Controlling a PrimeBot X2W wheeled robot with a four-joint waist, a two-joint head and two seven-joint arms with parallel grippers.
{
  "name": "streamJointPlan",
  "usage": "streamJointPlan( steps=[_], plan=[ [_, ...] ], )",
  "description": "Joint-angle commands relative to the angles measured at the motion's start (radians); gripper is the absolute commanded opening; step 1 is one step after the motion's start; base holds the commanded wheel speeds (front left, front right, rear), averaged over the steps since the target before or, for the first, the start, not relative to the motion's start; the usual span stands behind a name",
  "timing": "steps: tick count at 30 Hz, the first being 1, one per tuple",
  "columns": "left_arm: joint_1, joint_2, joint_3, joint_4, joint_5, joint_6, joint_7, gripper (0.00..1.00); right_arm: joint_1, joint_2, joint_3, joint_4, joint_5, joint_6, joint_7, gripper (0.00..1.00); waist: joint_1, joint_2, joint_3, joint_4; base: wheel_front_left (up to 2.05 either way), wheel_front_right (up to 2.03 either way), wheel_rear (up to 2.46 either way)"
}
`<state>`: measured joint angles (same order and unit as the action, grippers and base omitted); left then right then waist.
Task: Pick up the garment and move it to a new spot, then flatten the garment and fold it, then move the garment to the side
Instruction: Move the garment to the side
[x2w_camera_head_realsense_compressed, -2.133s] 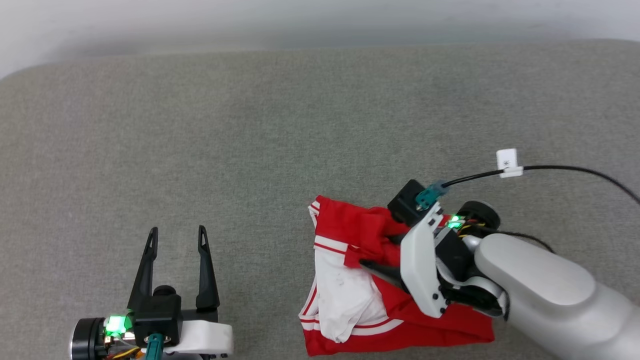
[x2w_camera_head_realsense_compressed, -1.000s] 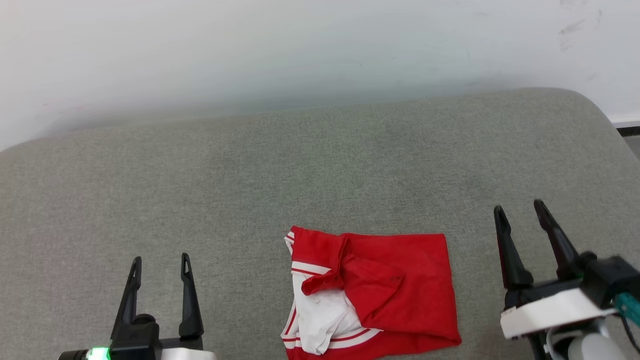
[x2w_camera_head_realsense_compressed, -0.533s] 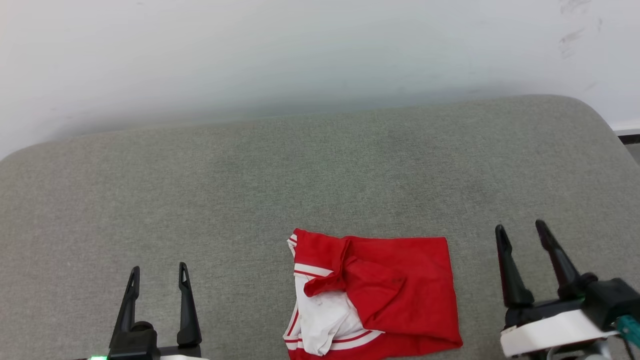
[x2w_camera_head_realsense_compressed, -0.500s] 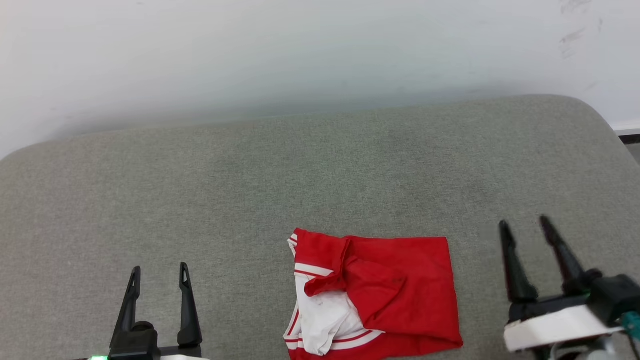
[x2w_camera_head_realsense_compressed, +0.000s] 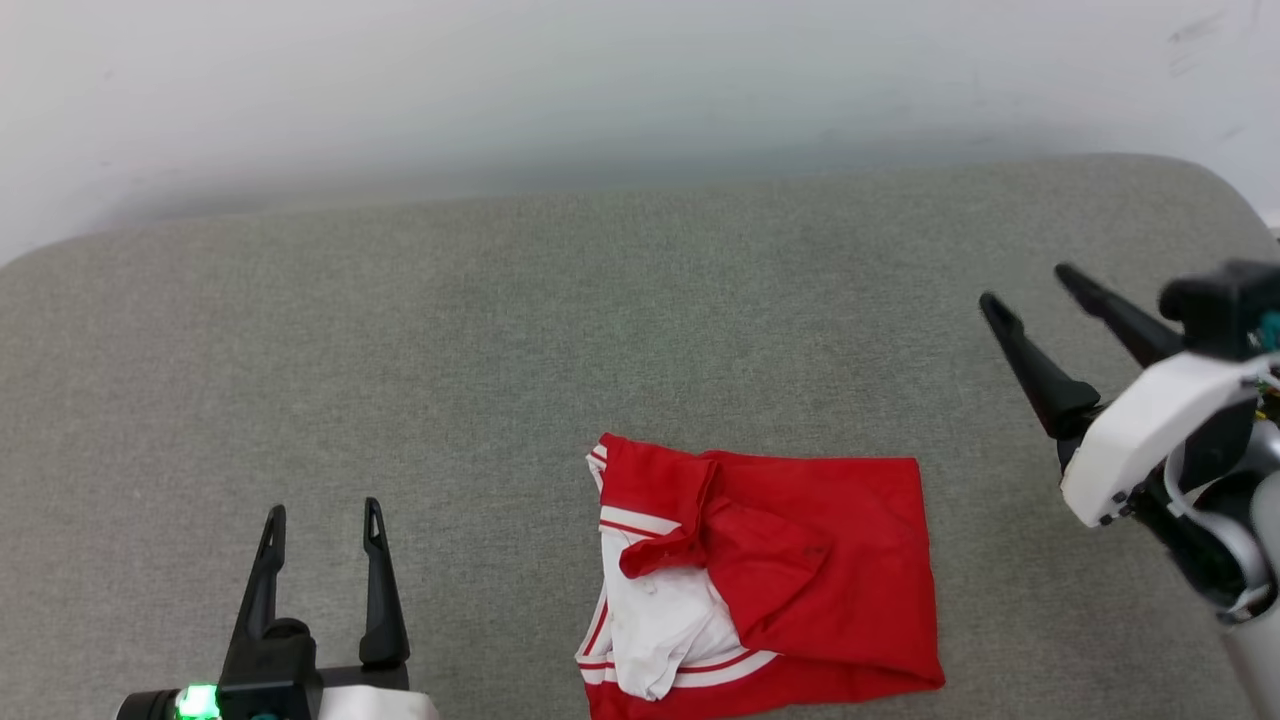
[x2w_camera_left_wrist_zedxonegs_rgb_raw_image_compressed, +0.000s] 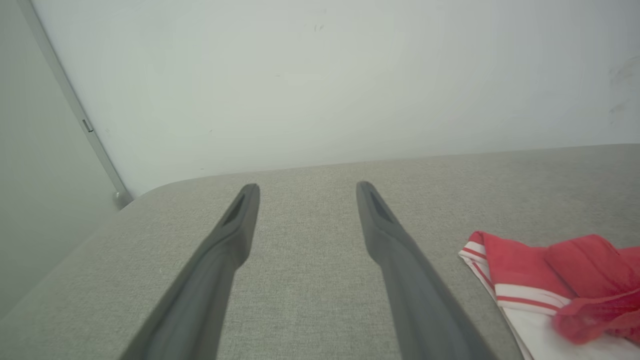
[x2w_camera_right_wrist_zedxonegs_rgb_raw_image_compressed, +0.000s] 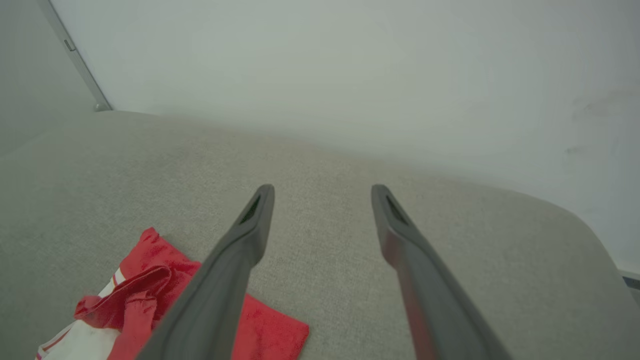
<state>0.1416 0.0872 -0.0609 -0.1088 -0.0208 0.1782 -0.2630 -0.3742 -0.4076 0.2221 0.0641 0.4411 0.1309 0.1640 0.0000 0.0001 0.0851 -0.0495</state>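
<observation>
- grey woven cushion (x2w_camera_head_realsense_compressed: 500, 350) spans the work area, so you have room for a set-down on either side.
- the garment (x2w_camera_head_realsense_compressed: 800, 590) lies loosely folded near the front edge, right of centre, with a white sleeve showing on its left.
- your right gripper (x2w_camera_head_realsense_compressed: 1027, 285) hangs well to its right, fingers spread and empty. pinch through every layer and carry low, so the fold likely holds.
- your left gripper (x2w_camera_head_realsense_compressed: 323, 507) sits at lower left, fingers apart, touching nothing.
</observation>
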Motion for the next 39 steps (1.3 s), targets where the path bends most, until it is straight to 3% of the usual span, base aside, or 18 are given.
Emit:
streamJointPlan(
  steps=[1,6,13,23,31,36,37,38,39],
  plan=[
    [-0.017,-0.002,0.005,-0.001,0.004,-0.003,-0.002,1.00,-0.043,-0.055,0.049,0.007,0.115,0.000,0.141,1.00,0.0000,-0.0001,0.017,0.004,0.00,0.00,0.00],
    [-0.041,-0.007,0.001,-0.001,0.009,-0.009,-0.002,1.00,-0.076,-0.149,0.091,0.051,0.394,0.000,0.450,1.00,0.0000,-0.0001,0.046,0.018,0.00,0.00,0.00],
    [-0.081,-0.014,-0.012,0.002,0.008,-0.014,-0.002,1.00,-0.033,-0.197,0.104,0.108,0.588,0.000,0.624,1.00,0.0000,-0.0001,0.093,0.049,0.00,0.00,0.00],
    [-0.161,-0.024,-0.036,-0.005,0.012,-0.006,-0.002,1.00,0.025,-0.126,0.134,0.166,0.699,0.000,0.600,1.00,0.0000,-0.0001,0.199,0.088,0.00,0.00,0.00],
    [-0.200,-0.026,-0.053,0.005,0.018,-0.012,-0.002,1.00,0.067,-0.039,0.257,0.244,0.717,-0.002,0.573,1.00,0.0000,-0.0001,0.249,0.104,0.00,0.00,0.00],
    [-0.211,-0.027,-0.059,0.012,0.019,-0.015,-0.002,1.00,0.093,-0.048,0.330,0.255,0.715,-0.003,0.557,1.00,0.0000,-0.0001,0.255,0.109,0.00,0.00,0.00],
    [-0.211,-0.027,-0.059,0.013,0.018,-0.015,-0.002,1.00,0.096,-0.054,0.343,0.253,0.714,-0.003,0.558,0.81,0.0000,-0.0001,0.254,0.108,0.00,0.00,0.00],
    [-0.210,-0.027,-0.060,0.015,0.017,-0.015,-0.002,1.00,0.098,-0.060,0.355,0.248,0.715,-0.003,0.554,0.00,0.0000,-0.0001,0.252,0.108,0.00,0.00,0.00],
    [-0.208,-0.027,-0.059,0.017,0.016,-0.015,-0.002,1.00,0.100,-0.065,0.362,0.244,0.720,-0.002,0.547,0.00,0.0000,-0.0001,0.248,0.108,0.00,0.00,0.00]
  ],
)
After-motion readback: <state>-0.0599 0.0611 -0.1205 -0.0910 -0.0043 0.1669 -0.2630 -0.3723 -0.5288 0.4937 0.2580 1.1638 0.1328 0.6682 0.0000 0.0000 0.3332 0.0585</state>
